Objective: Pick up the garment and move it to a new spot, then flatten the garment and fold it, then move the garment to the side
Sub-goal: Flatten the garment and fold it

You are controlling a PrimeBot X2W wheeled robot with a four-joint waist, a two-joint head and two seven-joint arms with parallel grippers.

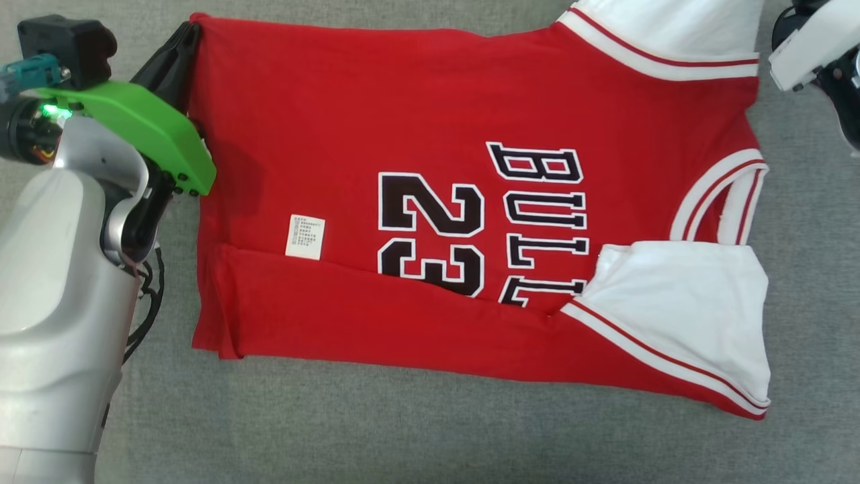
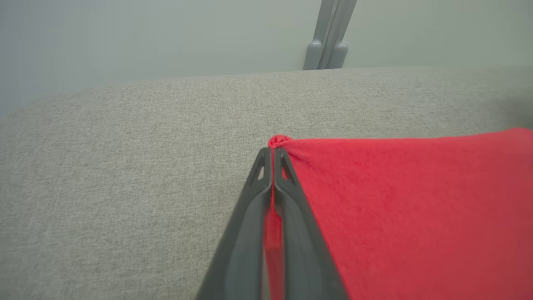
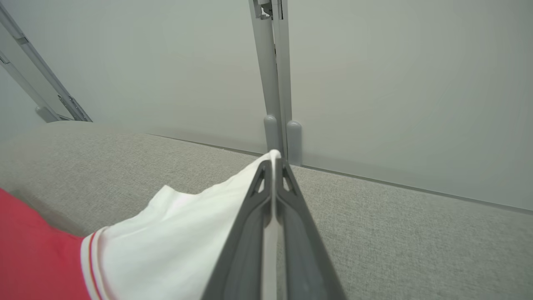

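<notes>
The left hand [image 2: 272,151] has its two long, matte dark-grey fingers pressed together on the garment [image 1: 322,121], with a pinch of red knit squeezed flat in the slit between them and puckering out past the tips. In the head view this hand sits at 10 o'clock on the far hem corner, rising from a glossy green cover [image 1: 144,131] and a smooth silver forearm [image 1: 54,302]. The right hand [image 3: 274,163] is likewise closed, its tapered fingers with triangular cut-outs clamped on the thin edge of the white far sleeve [image 3: 179,233]. In the right wrist view that sleeve drapes softly away toward 8 o'clock to a band of red-and-white striped trim. The garment is a red jersey-style tee of fine, soft knit lying across the middle of the tabletop [image 1: 430,437], hem toward 9 o'clock and collar toward 3 o'clock. Its near long edge is folded up over the front as a straight strip, covering the lower part of the black, white-edged lettering [image 1: 463,215], "23" and "BULL". The white near sleeve [image 1: 678,309] lies over the front at 4 o'clock. A small white rectangular label [image 1: 305,236] rests on the red cloth, toward 9 o'clock from the number. The tabletop is covered in a grey, finely woven, slightly mottled matte fabric. Beyond its far edge stands a plain, smooth, pale grey-green wall [image 3: 395,83] with a slim grey post [image 3: 272,75] running up it at 12 o'clock, rounded feet at its base.
</notes>
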